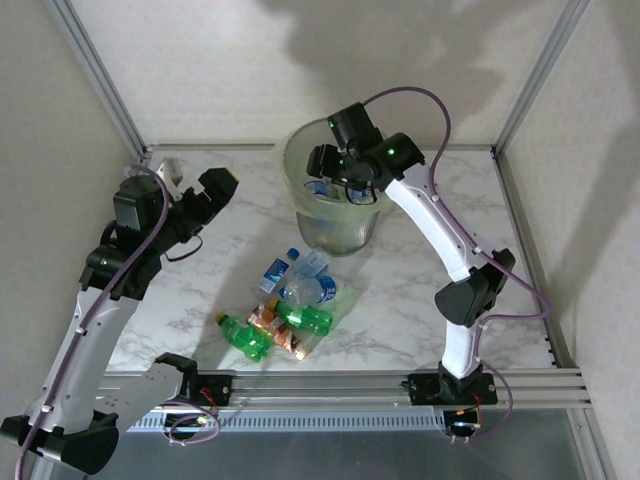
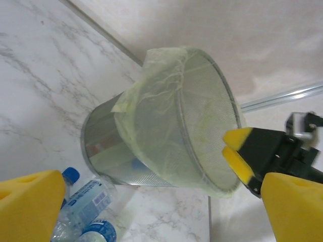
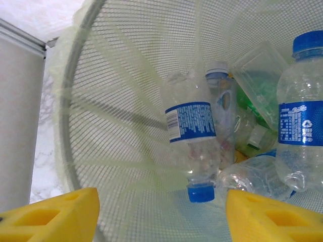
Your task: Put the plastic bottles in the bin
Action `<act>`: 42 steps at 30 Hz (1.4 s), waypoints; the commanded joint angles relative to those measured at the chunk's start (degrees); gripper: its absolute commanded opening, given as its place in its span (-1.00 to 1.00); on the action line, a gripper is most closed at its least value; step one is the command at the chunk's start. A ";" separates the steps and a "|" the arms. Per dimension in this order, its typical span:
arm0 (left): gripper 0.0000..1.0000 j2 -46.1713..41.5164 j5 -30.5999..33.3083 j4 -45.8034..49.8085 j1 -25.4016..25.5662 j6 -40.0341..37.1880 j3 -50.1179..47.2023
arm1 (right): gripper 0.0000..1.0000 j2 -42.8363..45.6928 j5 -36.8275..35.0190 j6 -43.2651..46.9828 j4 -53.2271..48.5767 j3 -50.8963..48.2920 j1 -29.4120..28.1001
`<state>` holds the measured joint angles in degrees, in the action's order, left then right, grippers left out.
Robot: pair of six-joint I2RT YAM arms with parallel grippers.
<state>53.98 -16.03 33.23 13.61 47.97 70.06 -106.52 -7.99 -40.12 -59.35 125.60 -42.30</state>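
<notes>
Judging by how things lie, the job is partly done. Nearest the arm bases, in front of the bin, a heap of bottles lies on the worktop. It holds two green ones, at least one with an orange label, and several clear ones with blue caps. All of these are left to move. They touch and overlap, so an exact count is hard to make.

To the left of the bin, the left claw hangs above the worktop, released, its yellow pads spread wide with nothing between them.

Over the mouth of the bin, the right claw points down inside. Its wrist camera shows its pads standing apart with nothing gripped. Below it, a clear bottle with a blue label sits cap down by the mesh wall. I cannot tell whether this one is dropping or resting. Around it inside the bin are more clear blue-capped bottles and something green, so several are already in.

How many are in the bin stays unclear, since they pile on each other and hide the bottom. From above, the right arm covers much of the bin's mouth. The pale green bag lining the bin blurs whatever lies behind it in the left wrist view.
</notes>
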 commanded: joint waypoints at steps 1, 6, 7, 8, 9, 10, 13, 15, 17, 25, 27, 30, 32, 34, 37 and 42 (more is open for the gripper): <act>0.96 -1.98 3.99 4.47 -0.51 0.03 -0.53 | 0.35 5.88 -4.63 2.54 1.84 -1.15 -3.93; 0.89 -2.84 4.79 9.76 -0.55 0.58 -2.84 | 0.36 14.36 -5.15 4.57 9.71 -11.42 -9.16; 0.88 -3.26 5.00 10.70 -0.51 0.40 -3.26 | 0.36 16.36 -4.33 4.86 11.92 -13.85 -9.91; 0.87 -3.73 5.17 11.47 -0.52 0.23 -3.88 | 0.37 18.20 -3.59 5.11 13.87 -16.00 -10.58; 0.86 -4.19 5.44 12.02 -0.51 0.05 -4.53 | 0.38 19.39 -3.09 5.29 15.34 -17.59 -10.95; 0.84 -4.62 5.80 12.80 -0.52 -0.27 -5.28 | 0.39 20.82 -2.39 5.44 16.81 -19.21 -11.25; 0.77 -5.08 5.54 14.40 -0.47 -1.59 -7.97 | 0.40 23.20 -1.09 5.88 18.94 -22.53 -11.71; 0.72 -5.11 3.84 14.23 -0.28 -2.06 -9.71 | 0.40 24.03 -1.15 5.86 19.09 -24.20 -11.90; 0.68 -5.11 1.79 13.30 0.89 -2.64 -11.46 | 0.42 25.05 -1.67 5.24 19.30 -26.68 -11.97; 0.68 -6.38 -0.63 9.30 7.60 -0.10 -18.57 | 0.51 25.72 -1.74 4.26 19.45 -28.84 -11.97; 0.68 -7.08 -2.08 8.79 8.29 1.18 -20.46 | 0.53 25.57 -2.07 4.17 18.92 -28.43 -12.01; 0.66 -9.10 -1.92 9.91 9.13 4.44 -23.19 | 0.53 25.33 -2.34 4.00 18.32 -28.04 -12.07; 0.65 -10.62 1.77 14.88 9.15 5.82 -23.26 | 0.54 25.50 -2.45 3.70 17.98 -28.21 -12.08; 0.65 -12.11 7.37 21.53 9.16 7.88 -22.40 | 0.54 25.97 -2.55 3.39 17.92 -28.96 -12.03; 0.65 -14.28 13.29 28.29 9.06 12.07 -23.01 | 0.55 27.01 -2.58 2.75 18.38 -30.76 -12.09; 0.50 -16.37 15.37 28.62 9.07 17.77 -28.04 | 0.55 28.36 -1.67 2.23 19.70 -32.61 -12.15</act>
<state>38.17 -4.97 57.36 22.41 60.10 44.64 -79.77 -9.85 -36.95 -41.28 93.71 -53.78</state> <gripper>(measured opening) 0.759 0.772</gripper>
